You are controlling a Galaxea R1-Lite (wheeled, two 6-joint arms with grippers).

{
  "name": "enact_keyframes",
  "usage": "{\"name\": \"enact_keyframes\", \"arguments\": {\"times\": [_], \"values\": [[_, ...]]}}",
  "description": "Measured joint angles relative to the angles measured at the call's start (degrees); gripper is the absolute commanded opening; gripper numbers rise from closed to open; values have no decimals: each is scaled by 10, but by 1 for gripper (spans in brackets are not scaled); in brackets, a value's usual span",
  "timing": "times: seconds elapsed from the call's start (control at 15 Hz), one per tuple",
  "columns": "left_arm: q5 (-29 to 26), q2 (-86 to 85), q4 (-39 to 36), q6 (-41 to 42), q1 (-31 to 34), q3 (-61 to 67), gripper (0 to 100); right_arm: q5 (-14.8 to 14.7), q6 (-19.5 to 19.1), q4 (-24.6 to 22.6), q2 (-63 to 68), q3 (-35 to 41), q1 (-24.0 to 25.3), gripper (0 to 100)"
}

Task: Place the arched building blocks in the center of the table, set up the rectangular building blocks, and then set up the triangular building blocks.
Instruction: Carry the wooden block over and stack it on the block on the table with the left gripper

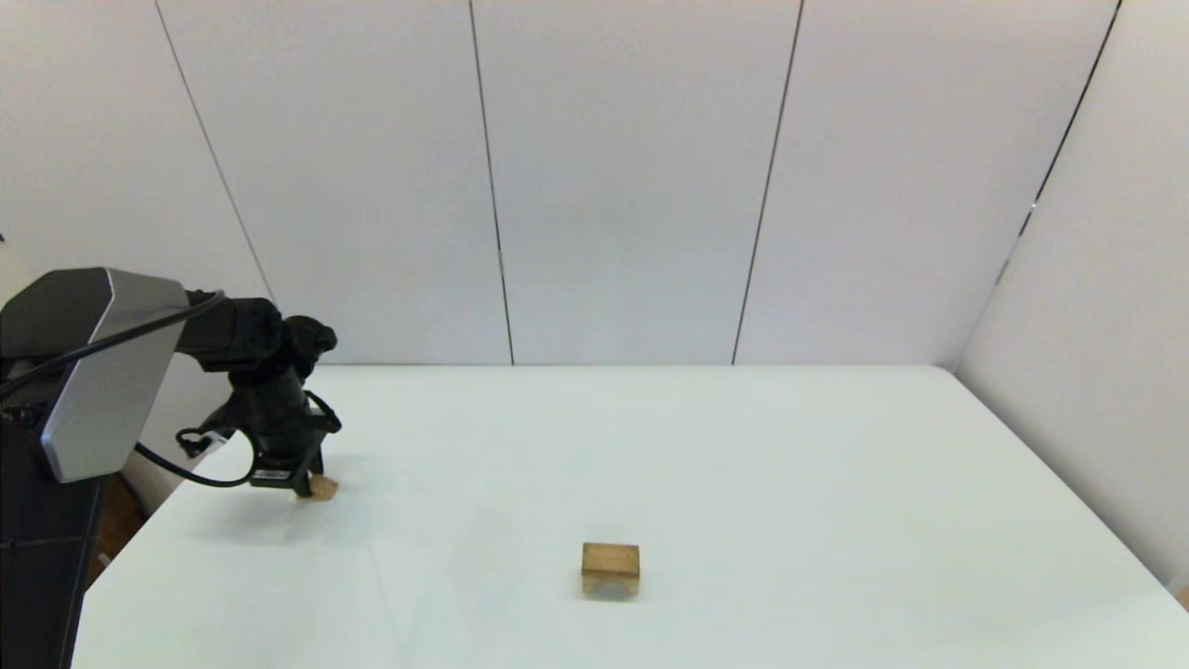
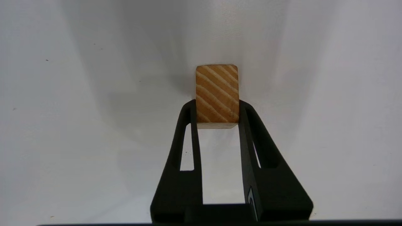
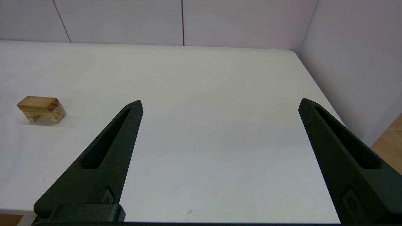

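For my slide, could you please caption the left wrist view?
Left gripper clamps the triangular block above the table.

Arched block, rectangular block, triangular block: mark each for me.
arched block [image 1: 610, 583]: head view, front face beside the cutout.
rectangular block [image 1: 610, 556]: head view, top face, lying on the arch.
triangular block [image 2: 217, 93]: left wrist view, grained face between the jaws.

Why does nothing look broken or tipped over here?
Nothing stands out. The rectangular block lies flat on the arched block mid-table, and the left tool grips the triangular block near the table's left edge.
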Motion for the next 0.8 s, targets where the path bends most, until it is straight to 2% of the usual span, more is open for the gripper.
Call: {"name": "enact_keyframes", "arguments": {"times": [0.2,0.4,0.6,0.8], "values": [[1,-30,24,23,0,2,0,0,0,0,0,0,0,100],[0,-84,31,91,-10,4,0,0,0,0,0,0,0,100],[1,-136,32,127,-49,8,0,0,0,0,0,0,0,100],[1,-168,37,200,-98,20,0,0,0,0,0,0,0,100]]}}
